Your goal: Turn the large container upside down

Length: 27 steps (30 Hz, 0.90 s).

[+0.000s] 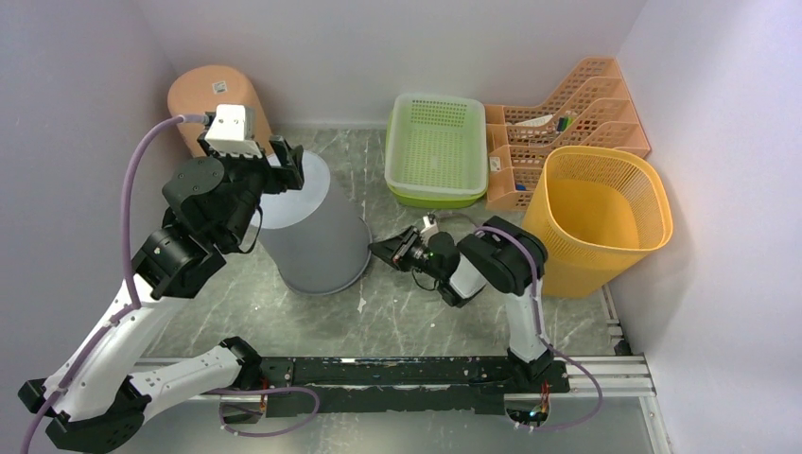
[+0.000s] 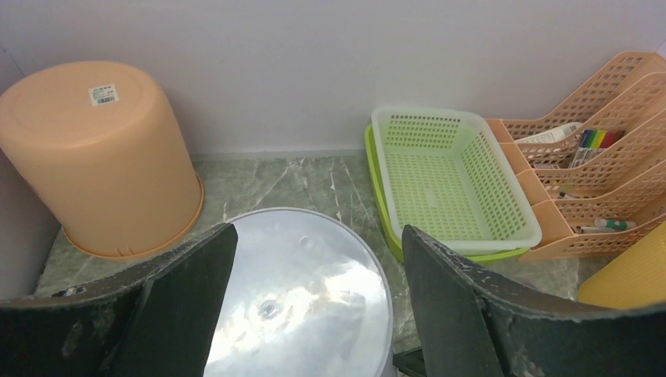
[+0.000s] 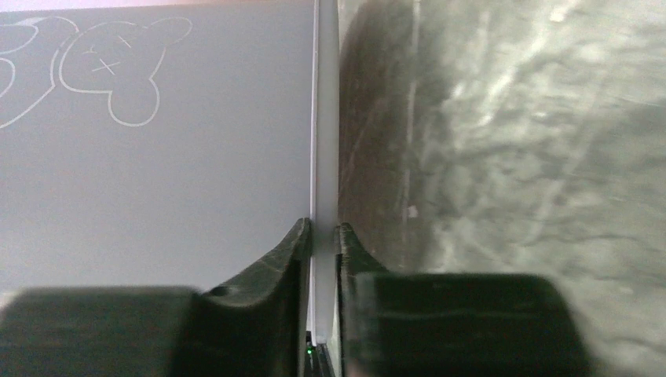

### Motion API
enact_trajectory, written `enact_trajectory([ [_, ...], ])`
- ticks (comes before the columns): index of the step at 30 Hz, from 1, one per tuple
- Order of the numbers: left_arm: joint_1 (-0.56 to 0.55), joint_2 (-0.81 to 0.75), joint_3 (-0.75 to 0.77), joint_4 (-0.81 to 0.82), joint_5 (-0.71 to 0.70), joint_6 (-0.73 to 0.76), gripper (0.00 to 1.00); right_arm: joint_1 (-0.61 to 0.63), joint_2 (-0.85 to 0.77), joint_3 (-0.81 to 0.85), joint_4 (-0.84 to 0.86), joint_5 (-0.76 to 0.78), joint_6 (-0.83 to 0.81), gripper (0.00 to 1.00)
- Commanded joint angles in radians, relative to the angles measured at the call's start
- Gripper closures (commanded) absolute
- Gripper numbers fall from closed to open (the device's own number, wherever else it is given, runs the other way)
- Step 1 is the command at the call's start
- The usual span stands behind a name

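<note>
One grey bin (image 1: 317,241) stands at the table's left-centre, base up and rim on the surface. The right gripper (image 1: 378,248) is nearly closed, pinching the rim wall on the bin's right side, one finger inside and one outside. The left gripper (image 1: 281,170) hangs spread wide over the base, fingers apart from it. One orange bin (image 1: 213,99) sits inverted in the far left corner. Two stacked green trays (image 1: 437,99), one file rack (image 1: 567,113) and one yellow basket (image 1: 577,274) stand to the right.
</note>
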Motion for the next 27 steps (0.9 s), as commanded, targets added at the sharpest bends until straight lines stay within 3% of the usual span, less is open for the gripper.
enact_trajectory([
  [1, 0.004, -0.018, -0.026, 0.035, -0.008, -0.004, 0.11, 0.021, -0.155, 0.048, -0.288, 0.015, -0.184, 0.68],
  [4, 0.004, -0.024, -0.034, 0.034, -0.006, -0.011, 0.11, 0.034, -0.225, 0.102, -0.531, 0.076, -0.288, 0.45],
  [7, 0.003, -0.024, -0.043, 0.033, -0.003, -0.016, 0.11, 0.048, -0.261, 0.162, -0.725, 0.140, -0.363, 0.36],
  [15, 0.004, -0.029, -0.060, 0.035, 0.000, -0.019, 0.11, 0.100, -0.347, 0.256, -1.129, 0.358, -0.503, 0.31],
  [20, 0.004, -0.028, -0.071, 0.028, -0.017, -0.018, 0.11, 0.230, -0.418, 0.359, -1.401, 0.554, -0.620, 0.31],
  [27, 0.004, -0.006, -0.088, 0.032, 0.011, -0.035, 0.11, 0.340, -0.412, 0.431, -1.510, 0.647, -0.658, 0.30],
])
